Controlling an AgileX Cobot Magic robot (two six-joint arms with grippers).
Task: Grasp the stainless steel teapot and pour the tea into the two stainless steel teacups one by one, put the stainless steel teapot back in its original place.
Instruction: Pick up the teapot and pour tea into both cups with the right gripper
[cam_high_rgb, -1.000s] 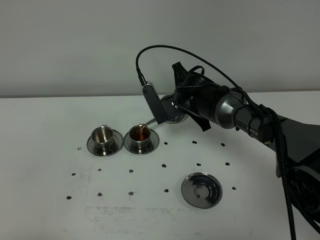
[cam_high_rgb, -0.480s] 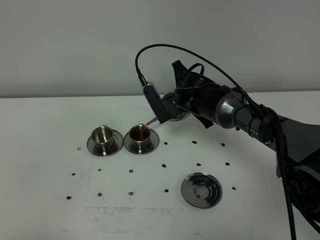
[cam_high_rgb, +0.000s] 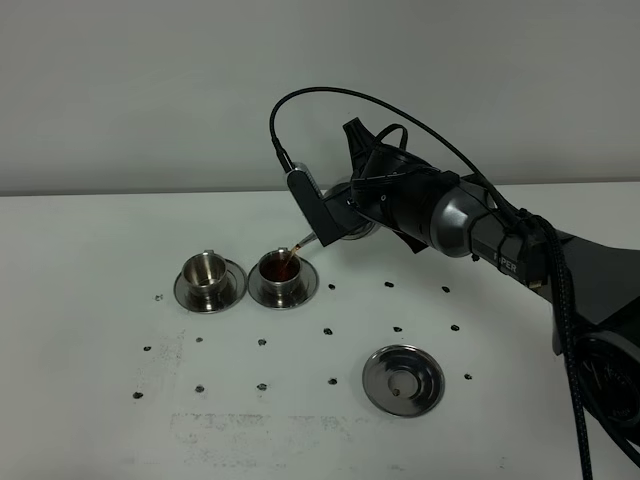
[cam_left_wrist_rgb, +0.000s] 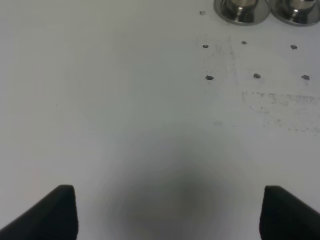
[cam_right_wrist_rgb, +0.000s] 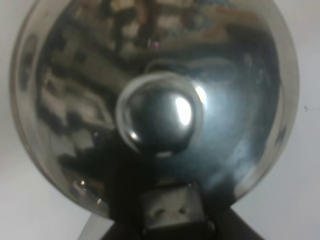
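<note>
Tipped slightly further than a second ago, the stainless steel teapot (cam_right_wrist_rgb: 159, 75), clamped in the right pincer (cam_high_rgb: 322, 215) just above the right-hand teacup (cam_high_rgb: 283, 274), now streams tea (cam_high_rgb: 289, 260) into it, leaving the seemingly empty left-hand teacup (cam_high_rgb: 208, 272) next.

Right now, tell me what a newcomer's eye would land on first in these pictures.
The big dark right arm reaches across the table, tipping the stainless steel teapot so its thin spout hangs over the right-hand teacup, which holds dark reddish tea. To its left stands the second teacup, apparently empty. Nearer the camera lies a bare round steel disc.
</note>
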